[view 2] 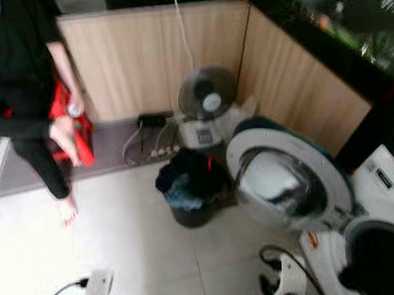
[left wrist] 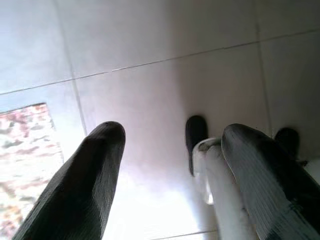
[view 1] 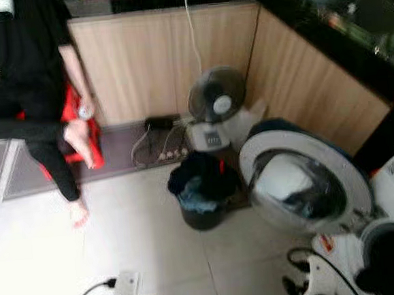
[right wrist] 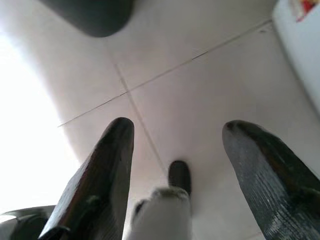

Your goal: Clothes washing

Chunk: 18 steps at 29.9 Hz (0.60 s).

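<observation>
Dark basket [view 1: 202, 195] of clothes beside washer [view 1: 389, 242] — door [view 1: 302, 180] open; both grippers spread.

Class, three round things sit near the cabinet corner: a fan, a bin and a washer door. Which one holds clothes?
The dark bin on the floor, in front of the fan; dark and blue clothes are heaped in it. The washer door is glass, swung open.

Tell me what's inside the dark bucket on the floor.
The dark round laundry bucket holds heaped dark and blue clothes spilling over its rim. Anything beneath the top layer is covered.
</observation>
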Available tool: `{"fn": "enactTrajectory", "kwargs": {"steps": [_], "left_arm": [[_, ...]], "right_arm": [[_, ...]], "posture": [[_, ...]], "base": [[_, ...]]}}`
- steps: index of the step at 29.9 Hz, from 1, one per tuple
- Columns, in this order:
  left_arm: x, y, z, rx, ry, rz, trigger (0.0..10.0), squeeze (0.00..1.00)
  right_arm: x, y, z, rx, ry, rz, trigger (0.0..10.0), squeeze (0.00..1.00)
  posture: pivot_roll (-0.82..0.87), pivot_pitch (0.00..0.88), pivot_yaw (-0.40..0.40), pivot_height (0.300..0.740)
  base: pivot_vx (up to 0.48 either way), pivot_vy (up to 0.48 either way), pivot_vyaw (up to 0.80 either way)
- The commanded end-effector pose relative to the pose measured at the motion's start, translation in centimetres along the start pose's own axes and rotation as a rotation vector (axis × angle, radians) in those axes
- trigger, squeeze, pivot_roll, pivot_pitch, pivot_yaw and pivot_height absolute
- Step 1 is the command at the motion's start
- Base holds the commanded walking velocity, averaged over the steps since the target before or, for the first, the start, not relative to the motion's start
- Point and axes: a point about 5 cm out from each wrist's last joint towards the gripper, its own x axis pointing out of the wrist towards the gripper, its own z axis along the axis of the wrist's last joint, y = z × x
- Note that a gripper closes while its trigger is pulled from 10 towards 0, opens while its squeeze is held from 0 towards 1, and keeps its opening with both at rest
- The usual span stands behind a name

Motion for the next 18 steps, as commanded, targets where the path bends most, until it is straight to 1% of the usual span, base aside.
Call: {"fn": "enactTrajectory", "kwargs": {"steps": [1,11,17,18], "left_arm": [[0.00,-0.99,-0.52,-0.019,0.020,-0.025,10.0,0.00],[-0.01,-0.99,-0.53,-0.022,0.021,-0.028,10.0,0.00],[-0.02,-1.03,-0.61,-0.022,0.023,-0.031,10.0,0.00],[-0.02,-1.04,-0.64,-0.019,0.024,-0.032,10.0,0.00]], "right_arm": [[-0.26,-0.98,-0.56,0.010,0.016,-0.027,10.0,0.00],[-0.26,-0.97,-0.56,0.007,0.018,-0.025,10.0,0.00],[-0.28,-0.98,-0.65,0.013,0.017,-0.025,10.0,0.00],[-0.28,-0.95,-0.73,0.014,0.023,-0.019,10.0,0.00]], "posture": [[0.03,0.061,-0.016,0.740],[0.03,0.061,-0.016,0.740],[0.03,0.044,-0.015,0.740],[0.03,0.037,-0.015,0.740]], "base": [[0.000,0.000,0.00],[0.000,0.354,0.00],[0.000,0.362,0.00],[0.000,0.480,-0.80]]}}
